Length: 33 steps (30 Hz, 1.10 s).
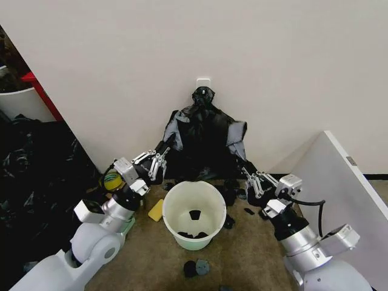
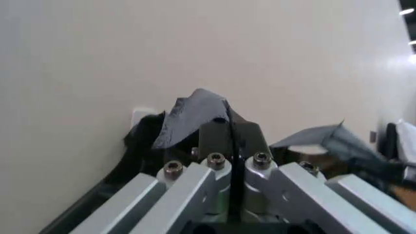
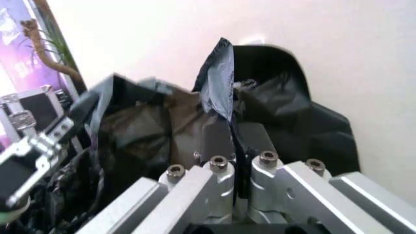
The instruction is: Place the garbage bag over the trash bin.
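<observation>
The trash bin [image 1: 194, 213], a pale round bucket, stands on the brown floor in front of me with a few dark scraps at its bottom. Behind it, against the wall, the black garbage bag [image 1: 203, 148] hangs spread between my two grippers. At the bag's left edge, my left gripper [image 1: 160, 159] is shut on it; the left wrist view shows that gripper [image 2: 231, 130] pinching a grey-black fold of the bag [image 2: 194, 113]. On the right edge, level with the bin's rim, my right gripper [image 1: 250, 176] is shut on the bag, as is clear in the right wrist view of the gripper [image 3: 234, 132] and bag [image 3: 219, 78].
A knotted black sheet [image 1: 204, 96] hangs at the wall under a white socket. A big heap of black plastic [image 1: 36, 176] lies at the left, with a white red-edged tub [image 1: 24, 97] above it. A white panel [image 1: 342, 176] stands at the right. Dark scraps [image 1: 195, 267] lie before the bin.
</observation>
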Tool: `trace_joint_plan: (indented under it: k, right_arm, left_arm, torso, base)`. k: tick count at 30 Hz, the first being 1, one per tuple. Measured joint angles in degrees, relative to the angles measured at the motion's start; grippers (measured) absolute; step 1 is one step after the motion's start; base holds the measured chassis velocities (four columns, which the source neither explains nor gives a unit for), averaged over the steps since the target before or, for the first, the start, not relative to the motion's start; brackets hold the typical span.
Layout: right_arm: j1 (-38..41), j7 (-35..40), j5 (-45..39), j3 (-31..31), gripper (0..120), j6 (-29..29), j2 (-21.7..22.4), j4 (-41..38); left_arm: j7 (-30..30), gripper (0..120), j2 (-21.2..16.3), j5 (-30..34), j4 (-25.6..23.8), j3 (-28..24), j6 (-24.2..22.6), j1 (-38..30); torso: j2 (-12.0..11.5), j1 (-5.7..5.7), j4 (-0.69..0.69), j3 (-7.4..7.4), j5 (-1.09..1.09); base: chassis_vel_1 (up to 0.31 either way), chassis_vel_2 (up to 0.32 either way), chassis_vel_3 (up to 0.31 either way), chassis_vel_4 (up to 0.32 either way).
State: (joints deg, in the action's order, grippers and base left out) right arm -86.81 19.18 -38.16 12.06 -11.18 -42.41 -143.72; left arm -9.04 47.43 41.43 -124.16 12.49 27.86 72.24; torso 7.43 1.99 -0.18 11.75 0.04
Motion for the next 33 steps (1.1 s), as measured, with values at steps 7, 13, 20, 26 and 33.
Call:
trace_joint_plan:
  k: [7,13,20,26,33]
  right_arm:
    - [0.8,3.8,2.8,-0.7,0,1.4,-1.6,1.7]
    - [0.1,4.4,4.7,-3.2,0,1.8,-3.9,4.1]
    - [-1.1,5.7,6.8,-6.1,0,3.5,-5.7,4.7]
    - [-1.8,6.2,7.4,-7.6,0,4.6,-6.2,4.9]
    - [-1.3,4.4,5.7,-7.5,0,3.6,-5.1,5.4]
  left_arm:
    - [0.4,0,2.1,-1.2,2.8,-1.8,-0.1,1.1]
    - [0.3,0,2.6,-3.3,4.4,-2.8,0.1,2.2]
    - [0.1,0,2.2,-5.2,5.1,-3.0,0.7,3.6]
    - [0.1,0,1.3,-5.6,5.0,-2.3,0.9,4.5]
    - [2.1,0,-0.5,-8.8,5.4,-1.4,0.6,6.0]
  torso:
    - [0.0,0.01,0.0,0.0,-0.01]
    - [0.0,0.01,0.0,0.0,0.0]
    - [0.0,0.01,0.0,0.0,-0.01]
    - [0.0,0.01,-0.01,0.0,0.0]
    - [0.0,0.01,0.0,0.0,-0.01]
  base:
    - [0.0,0.0,0.0,0.0]
    - [0.0,0.0,0.0,0.0]
    - [0.0,0.0,0.0,0.0]
    - [0.0,0.0,0.0,0.0]
    - [0.0,0.0,0.0,0.0]
